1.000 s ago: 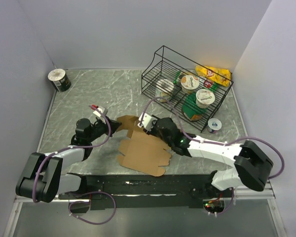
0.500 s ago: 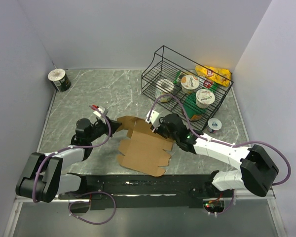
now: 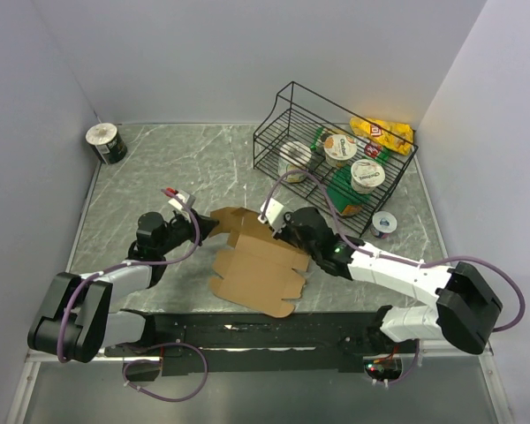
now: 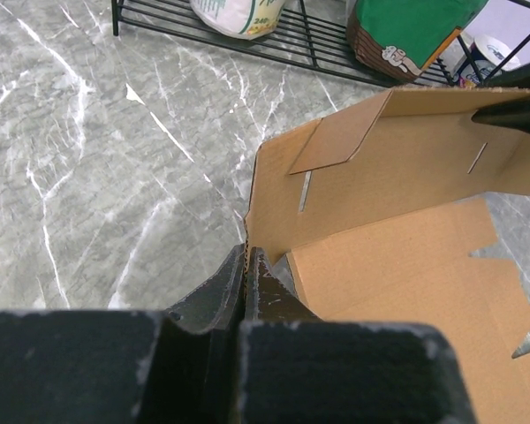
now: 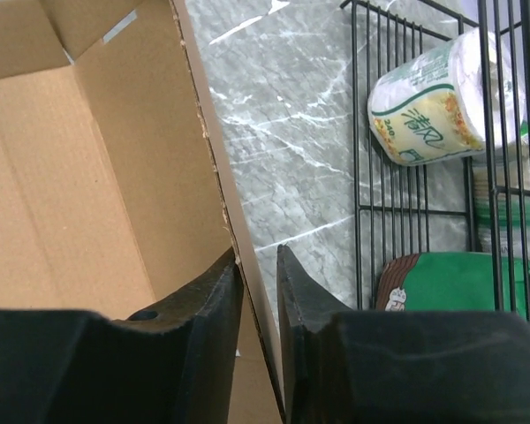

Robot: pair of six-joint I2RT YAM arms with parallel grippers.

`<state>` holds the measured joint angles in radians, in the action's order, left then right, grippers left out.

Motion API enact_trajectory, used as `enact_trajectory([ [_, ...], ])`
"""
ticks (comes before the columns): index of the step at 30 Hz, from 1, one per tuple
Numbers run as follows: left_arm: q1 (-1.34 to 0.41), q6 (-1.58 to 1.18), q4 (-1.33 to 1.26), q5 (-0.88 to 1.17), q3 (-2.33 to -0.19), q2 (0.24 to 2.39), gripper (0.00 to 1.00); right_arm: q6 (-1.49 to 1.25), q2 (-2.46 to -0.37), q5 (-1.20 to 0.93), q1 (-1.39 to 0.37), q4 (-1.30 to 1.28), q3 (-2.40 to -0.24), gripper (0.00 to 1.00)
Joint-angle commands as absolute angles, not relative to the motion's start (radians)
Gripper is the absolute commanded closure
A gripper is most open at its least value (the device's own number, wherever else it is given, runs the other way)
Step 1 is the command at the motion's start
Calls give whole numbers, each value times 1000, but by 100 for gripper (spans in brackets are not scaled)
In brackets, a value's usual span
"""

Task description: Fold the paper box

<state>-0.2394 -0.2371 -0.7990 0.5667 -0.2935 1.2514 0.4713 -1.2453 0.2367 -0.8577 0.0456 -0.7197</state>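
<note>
One desk [image 3: 159,177], one wire basket [image 3: 353,105] and one paper box [image 3: 258,269], centred with a wall raised, are seen from above. Wrist views alone show the left hand [image 4: 247,261] pinching that wall and the right hand [image 5: 258,261] narrowly astride it.

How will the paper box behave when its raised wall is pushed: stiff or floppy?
The paper box probably bends easily along its creases: one wall stands upright. It looks thin yet flat, so likely light and stiff between creases.
</note>
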Motion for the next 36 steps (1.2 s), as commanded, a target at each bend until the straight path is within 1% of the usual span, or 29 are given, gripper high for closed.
enact_trajectory([
  [1,-245,-218,-819,555,-328,1249,99,517,-1275,327,-908,81,-742,76],
  [2,-248,-218,-809,552,-334,1250,99,541,-1285,386,-937,87,-739,78],
  [3,-250,-218,-805,542,-336,1252,99,552,-1296,414,-952,109,-732,88],
  [5,-255,-221,-798,532,-339,1253,99,590,-1334,486,-976,133,-726,95],
  [8,-258,-230,-790,519,-345,1259,99,652,-1399,560,-1031,199,-710,100],
  [9,-258,-233,-790,514,-347,1261,99,669,-1413,613,-1054,225,-695,100],
  [13,-259,-253,-779,509,-350,1272,96,722,-1477,682,-1087,357,-667,100],
  [15,-261,-261,-769,514,-359,1279,90,761,-1502,701,-1092,396,-657,100],
  [16,-259,-273,-759,515,-360,1288,80,776,-1511,722,-1097,414,-654,100],
  [18,-259,-284,-752,518,-365,1296,70,824,-1537,739,-1100,469,-646,100],
  [19,-259,-302,-743,512,-365,1296,50,837,-1542,742,-1098,486,-641,100],
  [20,-259,-310,-736,491,-365,1293,41,850,-1545,745,-1100,511,-638,100],
  [21,-258,-314,-732,486,-362,1287,35,851,-1543,747,-1100,526,-629,100],
  [22,-255,-319,-727,482,-361,1266,25,854,-1540,747,-1100,535,-624,100],
  [24,-244,-325,-718,485,-353,1237,18,870,-1532,755,-1100,578,-606,100],
  [25,-238,-334,-715,491,-353,1200,12,880,-1532,759,-1100,597,-598,100],
  [27,-206,-366,-726,512,-350,1166,7,920,-1545,773,-1098,662,-578,100],
  [30,-158,-418,-736,514,-376,1124,6,979,-1565,790,-1100,748,-561,100],
  [33,-118,-483,-759,448,-420,1152,7,986,-1560,781,-1100,750,-561,100],
  [36,-92,-497,-737,439,-489,1251,8,971,-1542,769,-1101,733,-561,100],
])
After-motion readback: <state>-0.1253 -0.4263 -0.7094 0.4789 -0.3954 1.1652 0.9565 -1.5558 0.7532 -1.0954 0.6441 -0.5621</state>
